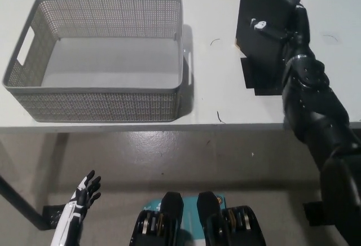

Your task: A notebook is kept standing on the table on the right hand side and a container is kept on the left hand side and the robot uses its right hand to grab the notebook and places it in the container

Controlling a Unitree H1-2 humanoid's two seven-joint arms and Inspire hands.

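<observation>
Notebook (260,26) upright on white table (214,88); right hand (289,0) apparently gripping; grey floor below.

You have a grey container (101,96) that looks like perforated plastic, matt, its walls a fine mesh. To its right stands the notebook (260,48), with a smooth, matt black cover. The table (214,96) under both is smooth, pale and matt. The right hand (290,17) against the notebook looks like glossy black plastic.
</observation>
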